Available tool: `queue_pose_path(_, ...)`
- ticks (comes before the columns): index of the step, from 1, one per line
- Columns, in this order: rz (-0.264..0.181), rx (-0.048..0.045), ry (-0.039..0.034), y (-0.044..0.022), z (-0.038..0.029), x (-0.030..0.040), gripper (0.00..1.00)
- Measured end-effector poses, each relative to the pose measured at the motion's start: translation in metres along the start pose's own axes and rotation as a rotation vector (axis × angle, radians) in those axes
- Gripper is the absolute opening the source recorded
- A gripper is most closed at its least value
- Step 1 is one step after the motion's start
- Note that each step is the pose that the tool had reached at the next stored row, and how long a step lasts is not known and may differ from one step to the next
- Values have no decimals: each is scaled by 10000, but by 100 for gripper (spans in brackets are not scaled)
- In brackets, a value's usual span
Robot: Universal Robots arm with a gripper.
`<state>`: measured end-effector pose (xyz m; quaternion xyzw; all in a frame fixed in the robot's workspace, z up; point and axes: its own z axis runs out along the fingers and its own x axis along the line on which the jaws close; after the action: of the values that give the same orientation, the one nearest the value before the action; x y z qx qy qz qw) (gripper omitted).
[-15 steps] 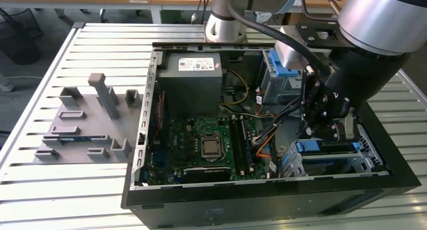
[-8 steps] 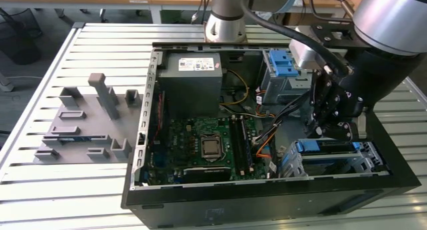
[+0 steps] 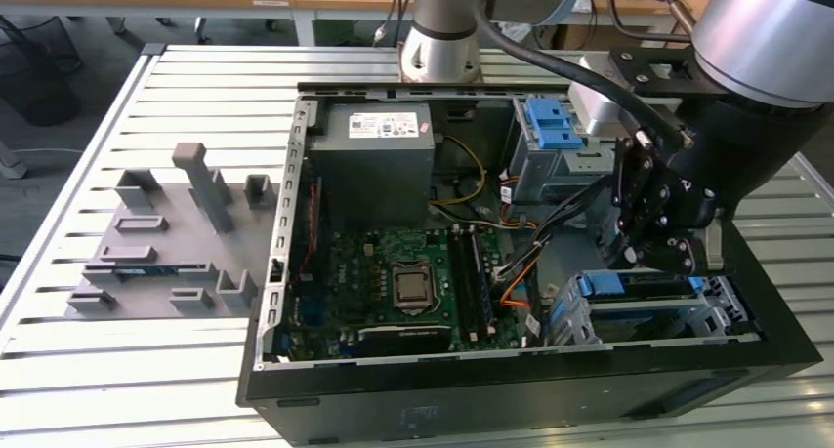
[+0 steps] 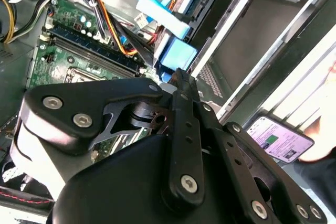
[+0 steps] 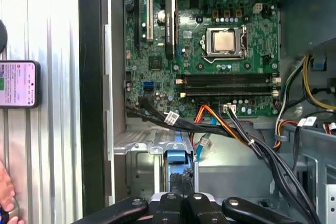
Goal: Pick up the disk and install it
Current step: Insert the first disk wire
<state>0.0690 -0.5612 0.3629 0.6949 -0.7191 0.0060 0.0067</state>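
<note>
The disk stands upright in the silver drive cage at the near corner of the open computer case, on the exterior view's right, with its blue rail frame facing up. My gripper hangs straight over it, fingers pressed together and shut. In both wrist views the fingertips end right at the blue rail of the disk. I cannot tell whether they pinch it. The second wrist view shows the gripper just short of the blue part of the disk.
The black case lies open on a slatted metal table, motherboard in the middle, grey power-supply box and light-blue latch at the back. Cable bundles cross near the cage. A grey fixture sits left. A phone and a hand are beside the case.
</note>
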Motion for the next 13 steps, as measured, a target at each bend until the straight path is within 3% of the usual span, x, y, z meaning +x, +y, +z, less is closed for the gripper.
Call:
queue_pose_path(2, 1, 0, -1, -54, 0, -2, 11)
queue_pose_path(13, 1, -3, 0, -538, 1, -18, 11)
